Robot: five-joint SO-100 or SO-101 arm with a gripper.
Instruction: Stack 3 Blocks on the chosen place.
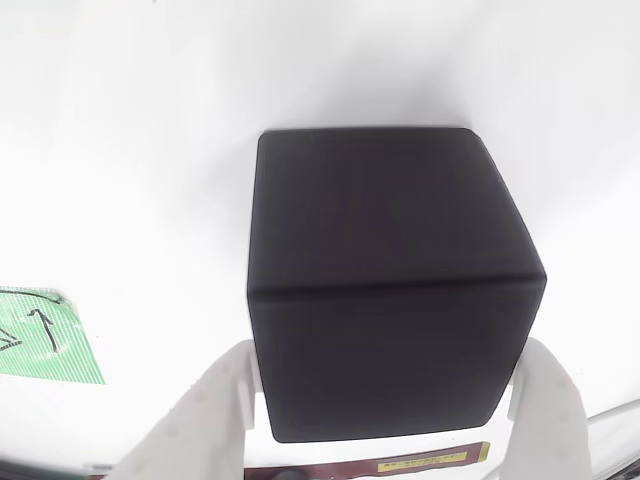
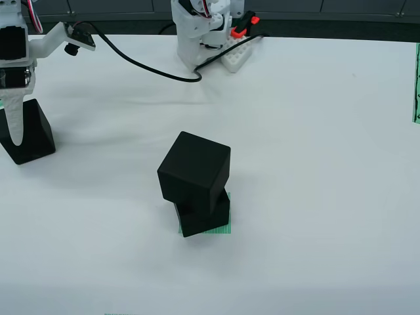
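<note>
1. Three black cubes sit on the white table (image 2: 315,131): two stacked near the middle of the overhead view, a third at the far left edge under the robot's claw (image 2: 16,134).
2. Hidden parts: the green patch (image 2: 220,230) is almost wholly covered by the stack, with only a striped sliver showing at the lower cube's right and bottom edges. The arm is cut off by the top left corner of the frame.
3. In the claw-mounted view the third cube (image 1: 390,285) takes up the centre of the frame, with white fingers (image 1: 215,415) close on either side of its lower face; whether both press against it is hard to make out. In the overhead view one white finger hangs down across that cube's front.
4. A green striped label (image 1: 45,340) with hand-drawn black arrows is cut off at the left edge of the claw-mounted view.
5. The lower cube (image 2: 205,213) rests on the patch; the upper cube (image 2: 194,172) sits on it, twisted out of line and overhanging toward the upper left.
6. All cubes are matte black, unmarked, with softly rounded edges.
7. A black cable (image 2: 138,62) runs from the arm's base (image 2: 203,29) at top centre, beside a red clamp (image 2: 243,26).
</note>
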